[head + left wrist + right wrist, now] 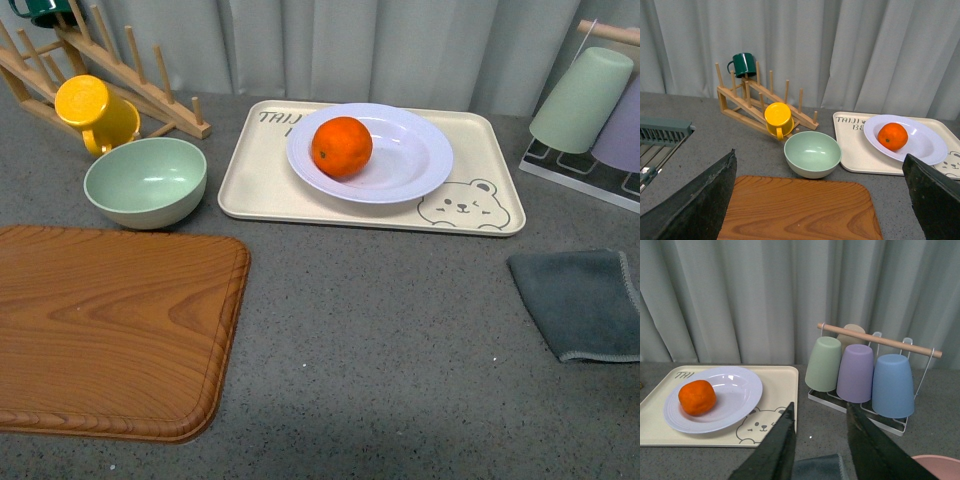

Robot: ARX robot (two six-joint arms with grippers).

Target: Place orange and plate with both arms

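Orange [341,147] sits in plate [370,152], left of centre; plate rests on beige bear tray [372,168] at bench [380,330] rear. Green bowl [146,182] just left of tray, wood board [110,330] nearer front. Left gripper [820,200] spread wide, empty. Right gripper [819,440] narrow but apart, empty, above grey cloth [583,302].

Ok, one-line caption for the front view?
Orange resting in the white plate on the bear tray, green bowl alongside; neither arm in view.

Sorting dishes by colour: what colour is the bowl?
Pale green bowl, clearest in the front view.
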